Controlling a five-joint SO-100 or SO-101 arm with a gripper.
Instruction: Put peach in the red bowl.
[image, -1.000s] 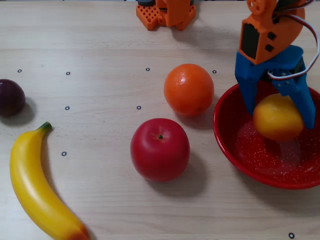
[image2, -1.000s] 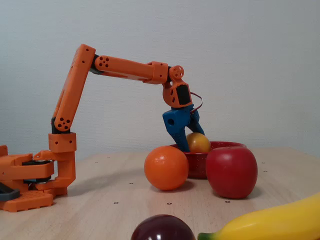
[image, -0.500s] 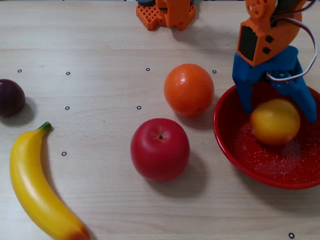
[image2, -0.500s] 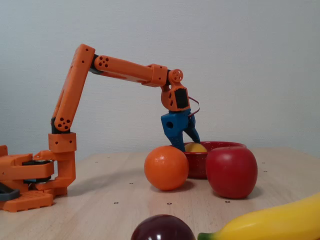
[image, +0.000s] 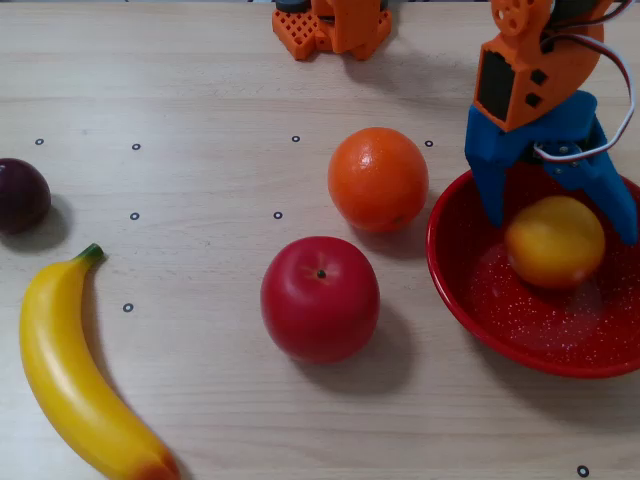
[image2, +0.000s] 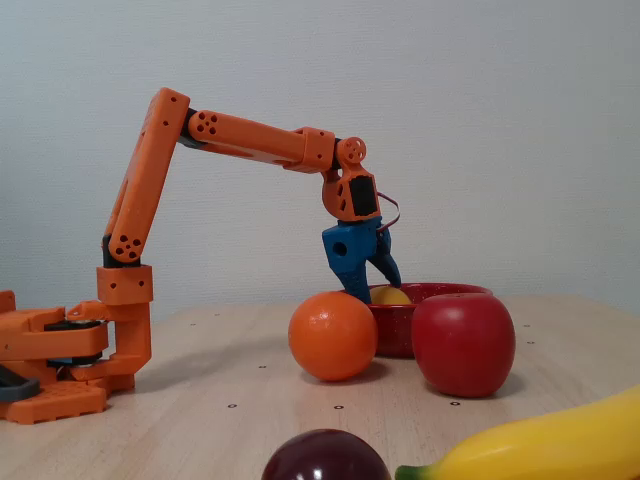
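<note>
The yellow-orange peach (image: 555, 242) lies inside the red bowl (image: 480, 300) at the right edge of the table. From the side, only the top of the peach (image2: 390, 296) shows above the rim of the red bowl (image2: 445, 291). My blue-fingered gripper (image: 561, 230) hangs open over the bowl, one finger on each side of the peach, and neither finger presses on it. In the side view the gripper's fingertips reach into the left part of the bowl.
An orange (image: 378, 179) sits close to the bowl's left rim, with a red apple (image: 320, 298) in front of it. A banana (image: 70, 375) and a dark plum (image: 22, 195) lie at the far left. The arm's orange base (image: 330, 25) stands at the back.
The gripper has opened and let go of the peach. The peach sank a little deeper into the bowl. The gripper shifted a little sideways.
</note>
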